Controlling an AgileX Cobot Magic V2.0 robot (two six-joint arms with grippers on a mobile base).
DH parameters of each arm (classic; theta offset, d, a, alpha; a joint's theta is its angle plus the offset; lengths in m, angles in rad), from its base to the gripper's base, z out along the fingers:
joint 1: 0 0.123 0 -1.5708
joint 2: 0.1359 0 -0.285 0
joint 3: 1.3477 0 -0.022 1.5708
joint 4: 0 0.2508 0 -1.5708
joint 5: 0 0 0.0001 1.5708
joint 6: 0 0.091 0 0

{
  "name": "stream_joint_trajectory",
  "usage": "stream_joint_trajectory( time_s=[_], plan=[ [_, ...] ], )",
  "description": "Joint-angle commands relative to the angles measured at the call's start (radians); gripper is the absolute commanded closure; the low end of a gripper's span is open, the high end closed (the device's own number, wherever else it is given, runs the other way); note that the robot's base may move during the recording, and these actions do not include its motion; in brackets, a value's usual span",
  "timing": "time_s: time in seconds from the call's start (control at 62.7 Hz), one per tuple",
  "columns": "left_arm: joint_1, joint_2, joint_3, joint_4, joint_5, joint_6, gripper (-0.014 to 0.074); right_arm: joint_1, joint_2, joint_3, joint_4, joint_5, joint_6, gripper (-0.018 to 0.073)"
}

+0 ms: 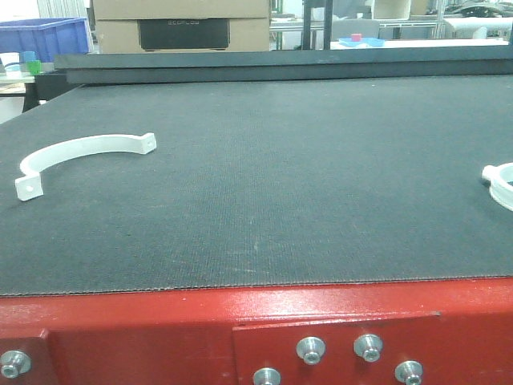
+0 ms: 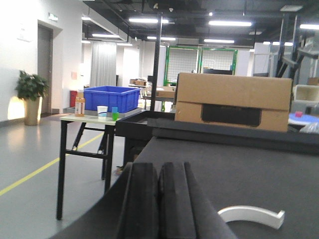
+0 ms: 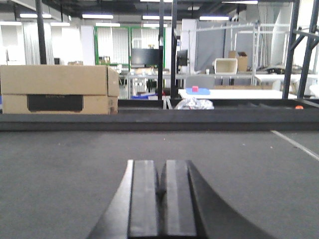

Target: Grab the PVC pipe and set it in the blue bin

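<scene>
Left pincer (image 2: 158,174) and right pincer (image 3: 160,172) are pictured with jaws pressed together and nothing held; both are set low over the black table (image 1: 280,200); a box (image 1: 180,24) is stood at its far edge; the blue bin (image 1: 44,36) is kept on a stand (image 2: 87,118) beyond the far left corner, well apart from the work; the pipe (image 1: 80,156) is laid flat at the table's left, near the left pincer and to its right; a second piece (image 1: 501,183) is cut off by the front view's right edge. A miss is judged likely if the jaws are not opened before descent, since so thin an arc could be pushed along rather than gripped; held by one end, it could swing and be dropped short of the bin. The pipe is seen as a white half-ring, smooth and stiff-looking, with a holed tab at each end.
</scene>
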Motion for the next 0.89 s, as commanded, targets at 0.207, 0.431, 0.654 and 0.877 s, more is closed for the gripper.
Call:
stream_joint_trajectory(
  time_s=[0.207,0.431,0.654,0.877],
  plan=[
    [0.001,0.123,-0.262,-0.047,0.186,-0.007,0.0707,-0.003,0.388,-0.281,-0.01,0.289,0.0,0.0722],
    [0.001,0.463,-0.417,-0.041,0.204,-0.005,0.0707,-0.003,0.696,-0.484,-0.01,0.521,0.0,0.0722],
    [0.001,0.833,-0.635,-0.046,0.322,-0.005,0.0707,-0.003,0.852,-0.531,0.033,0.468,0.0,0.0722],
    [0.001,1.034,-0.778,-0.045,0.329,-0.001,0.0707,-0.003,0.866,-0.531,0.062,0.348,0.0,0.0722]
  ],
)
